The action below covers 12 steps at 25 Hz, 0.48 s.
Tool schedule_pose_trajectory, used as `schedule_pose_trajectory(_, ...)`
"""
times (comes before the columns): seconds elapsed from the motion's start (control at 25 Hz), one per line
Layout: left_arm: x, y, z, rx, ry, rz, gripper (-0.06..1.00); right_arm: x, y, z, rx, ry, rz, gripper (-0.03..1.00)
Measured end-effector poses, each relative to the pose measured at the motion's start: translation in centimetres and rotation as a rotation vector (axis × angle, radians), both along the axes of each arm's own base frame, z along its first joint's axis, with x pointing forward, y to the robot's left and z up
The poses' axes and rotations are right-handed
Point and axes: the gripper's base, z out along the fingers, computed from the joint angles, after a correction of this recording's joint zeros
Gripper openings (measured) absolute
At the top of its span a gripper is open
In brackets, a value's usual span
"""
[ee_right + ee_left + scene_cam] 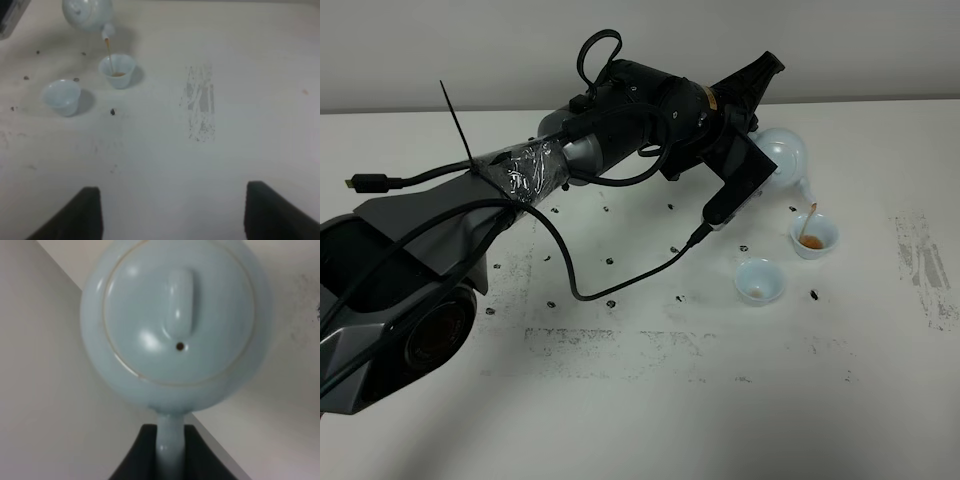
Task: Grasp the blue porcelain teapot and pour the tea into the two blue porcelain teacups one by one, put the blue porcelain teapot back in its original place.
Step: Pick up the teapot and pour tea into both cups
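Blue porcelain teapot (782,155) hung tilted over the right teacup (813,236), tea streaming in, loop handle pinched tight in the left hand (170,442); the second teacup (759,281) waited on the counter (650,410), just nearer and left.

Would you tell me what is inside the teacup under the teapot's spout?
A little brown tea lies in the teacup, fed by a thin stream from the teapot. Its near wall hides some of the bottom.

Blk arm (640,100), silver tape wrap (525,170), blk cables (578,293)
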Motion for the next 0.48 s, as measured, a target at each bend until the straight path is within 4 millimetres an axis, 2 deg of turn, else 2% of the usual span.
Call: schedule_pose_trajectory(0.48,0.11,0.03,0.08,0.01,-0.024,-0.006,0.06,0.0,0.0,0.0,0.0,0.0,0.0,0.57)
